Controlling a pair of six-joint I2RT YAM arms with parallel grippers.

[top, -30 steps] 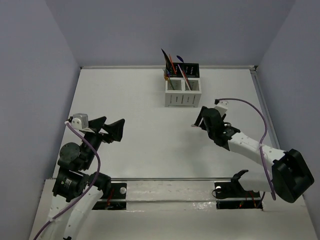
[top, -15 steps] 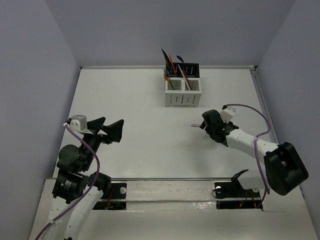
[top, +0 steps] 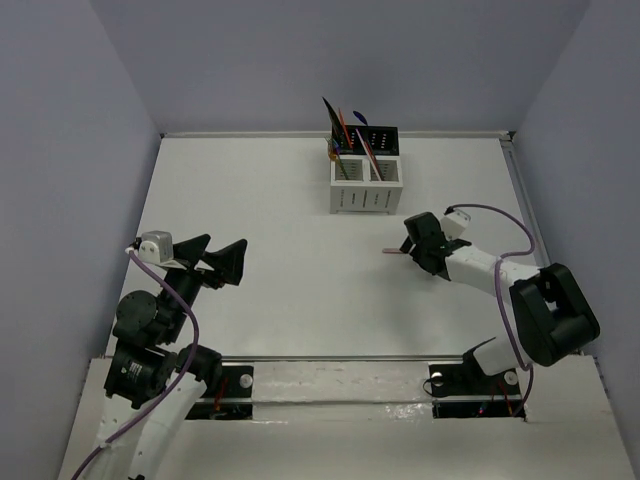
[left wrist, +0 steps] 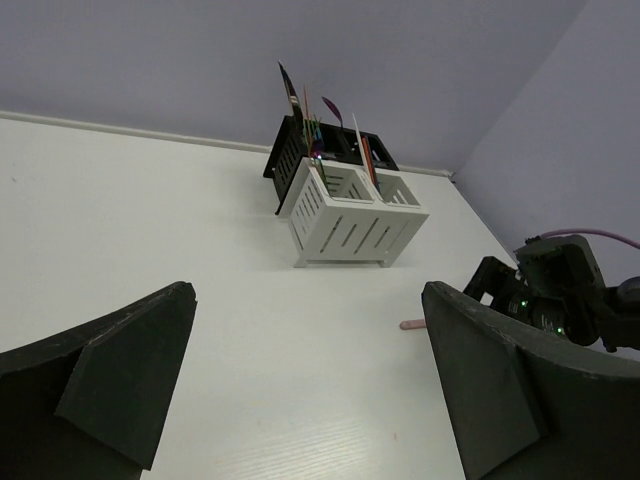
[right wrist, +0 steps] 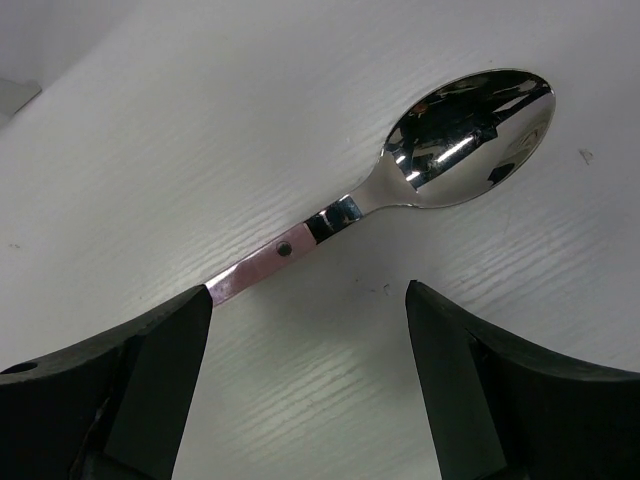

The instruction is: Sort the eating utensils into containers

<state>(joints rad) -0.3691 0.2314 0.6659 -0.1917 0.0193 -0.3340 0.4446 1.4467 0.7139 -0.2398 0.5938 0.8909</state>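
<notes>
A spoon (right wrist: 400,190) with a silver bowl and a pink handle lies flat on the white table. My right gripper (right wrist: 308,300) is open, low over the table, with the pink handle running under its left finger. In the top view only the handle's pink tip (top: 392,251) shows beside the right gripper (top: 418,240). The block of containers (top: 366,175) stands at the back centre, with several coloured utensils (top: 345,130) upright in its left bins. My left gripper (top: 220,258) is open and empty, far to the left.
The left wrist view shows the containers (left wrist: 345,205), the pink handle tip (left wrist: 411,324) and the right gripper (left wrist: 550,290). A purple cable (top: 500,225) loops over the right arm. Walls close the table at the back and both sides.
The right arm has folded in and its wrist has tipped down closer to the table over the spoon. The spoon's pink tip has stayed in place. The left arm has not moved.
</notes>
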